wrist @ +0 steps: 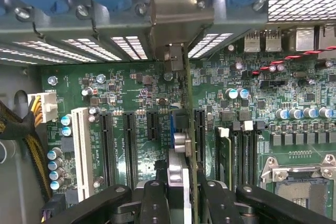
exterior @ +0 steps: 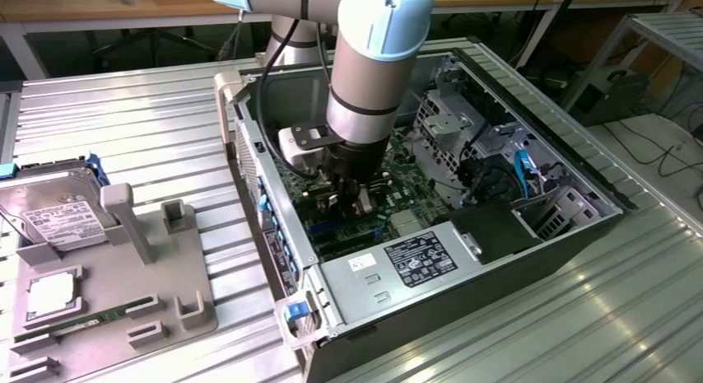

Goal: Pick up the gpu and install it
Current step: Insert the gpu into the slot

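Observation:
The gpu (wrist: 181,142) shows edge-on in the wrist view, a thin card running from between my fingers (wrist: 155,203) toward its silver bracket (wrist: 178,14) at the case's rear slot openings. My gripper (wrist: 186,190) is shut on the card and holds it upright over the green motherboard (wrist: 126,85), between the black expansion slots (wrist: 130,145). Whether the card's edge sits in a slot cannot be told. In the exterior view, my gripper (exterior: 349,203) reaches down inside the open computer case (exterior: 571,181), close above the motherboard (exterior: 416,189).
A power supply (exterior: 423,259) fills the case's near end, and drive cages (exterior: 450,123) stand along its far side. White and yellow-black cables (wrist: 31,124) lie beside the board. On the exterior view's left, a grey fixture (exterior: 143,276) holds a hard drive (exterior: 55,214) and a RAM stick (exterior: 66,325).

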`<action>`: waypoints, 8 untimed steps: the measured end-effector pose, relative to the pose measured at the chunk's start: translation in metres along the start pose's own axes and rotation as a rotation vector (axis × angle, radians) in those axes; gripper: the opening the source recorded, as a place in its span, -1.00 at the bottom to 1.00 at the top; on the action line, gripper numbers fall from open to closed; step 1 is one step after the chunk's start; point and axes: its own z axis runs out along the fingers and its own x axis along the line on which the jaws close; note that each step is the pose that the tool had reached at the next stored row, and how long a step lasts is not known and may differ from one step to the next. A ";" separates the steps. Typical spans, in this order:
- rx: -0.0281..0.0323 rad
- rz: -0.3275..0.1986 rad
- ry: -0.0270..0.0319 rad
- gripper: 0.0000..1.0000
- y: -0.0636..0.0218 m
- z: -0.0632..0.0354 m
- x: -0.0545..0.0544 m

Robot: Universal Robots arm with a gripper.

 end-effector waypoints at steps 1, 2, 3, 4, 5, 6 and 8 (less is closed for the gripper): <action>-0.0003 0.000 0.0005 -0.43 0.0003 -0.0014 0.000; -0.0002 0.000 0.0001 -0.43 0.0005 -0.0021 0.000; -0.0001 0.000 -0.0001 -0.43 0.0007 -0.0027 0.000; -0.0001 0.000 -0.0002 -0.43 0.0009 -0.0030 0.000; -0.0002 0.000 -0.0003 -0.43 0.0009 -0.0032 0.000; -0.0003 0.000 -0.0002 -0.43 0.0009 -0.0033 0.001; -0.0003 0.000 -0.0004 -0.43 0.0009 -0.0033 0.002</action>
